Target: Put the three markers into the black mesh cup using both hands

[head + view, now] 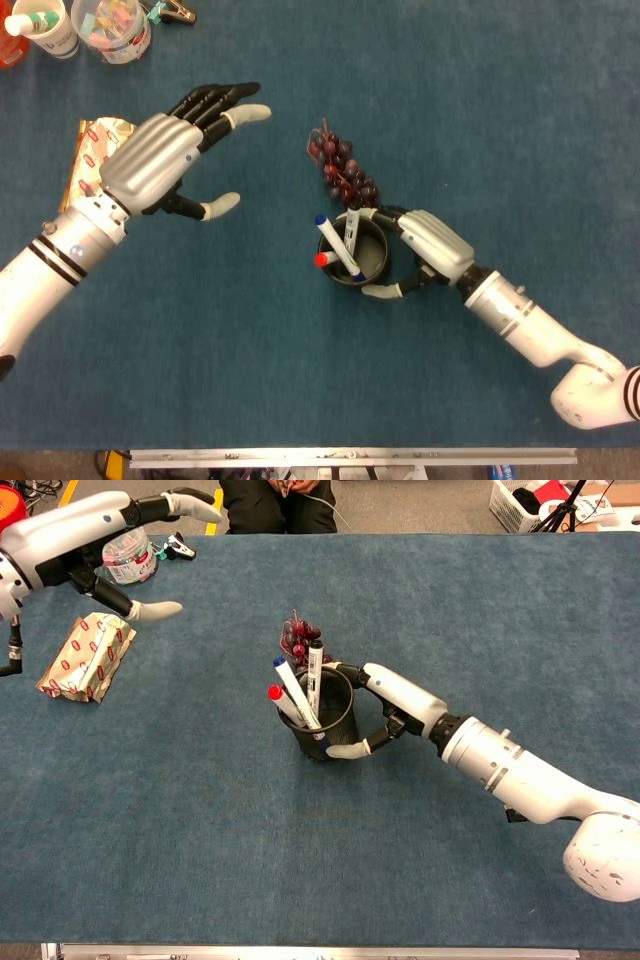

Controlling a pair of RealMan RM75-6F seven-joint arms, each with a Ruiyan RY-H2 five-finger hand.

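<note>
The black mesh cup stands upright on the blue table, just in front of a grape bunch. Three markers lean inside it: a blue-capped one, a red-capped one and a white one with a black end. My right hand wraps around the cup from its right side, thumb along the front wall. High at the left hovers my left hand, fingers spread, holding nothing.
A bunch of dark red grapes lies right behind the cup. A wrapped snack packet lies under the left arm. Plastic tubs and a black clip stand at the far left corner.
</note>
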